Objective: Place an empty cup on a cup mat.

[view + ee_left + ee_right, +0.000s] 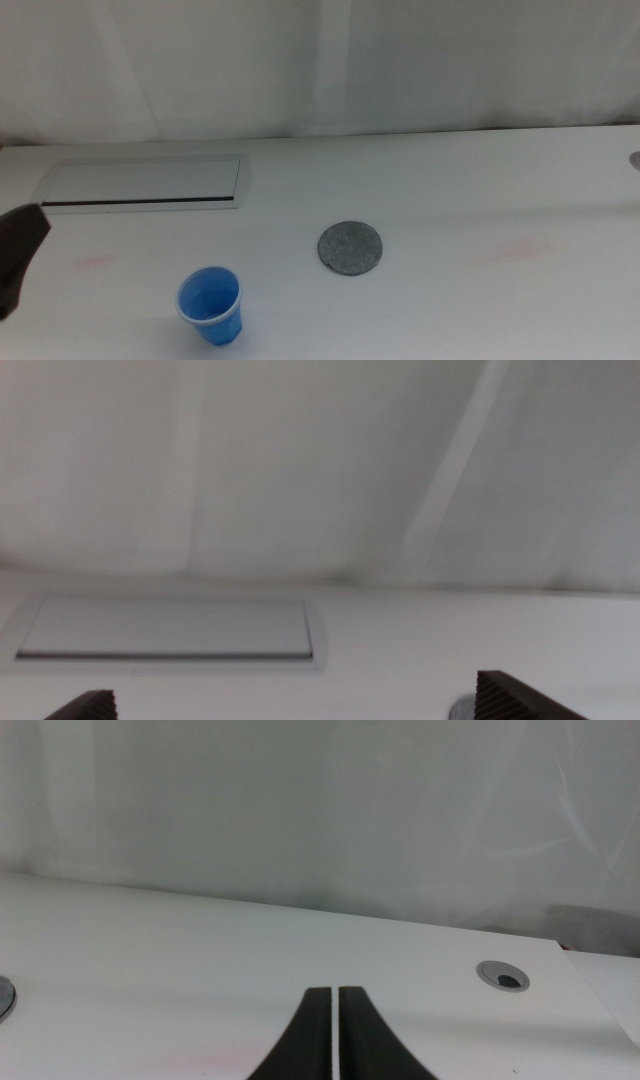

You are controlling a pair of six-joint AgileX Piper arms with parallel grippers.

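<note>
The blue cup [211,306] stands upright and empty on the white table, near the front left. The grey round cup mat [350,247] lies flat to the cup's right and a little further back, apart from it. My left gripper [18,250] shows as a dark shape at the left edge, left of the cup and well clear of it. In the left wrist view its jaws stand wide apart with nothing between them, and the left gripper [300,712] faces the white panel. My right gripper [334,992] is shut and empty, and it is out of the middle view.
A long white panel [145,183] with a dark slot lies at the back left and also shows in the left wrist view [165,628]. A round cable hole [503,976] sits in the table near the right arm. A white curtain hangs behind the table.
</note>
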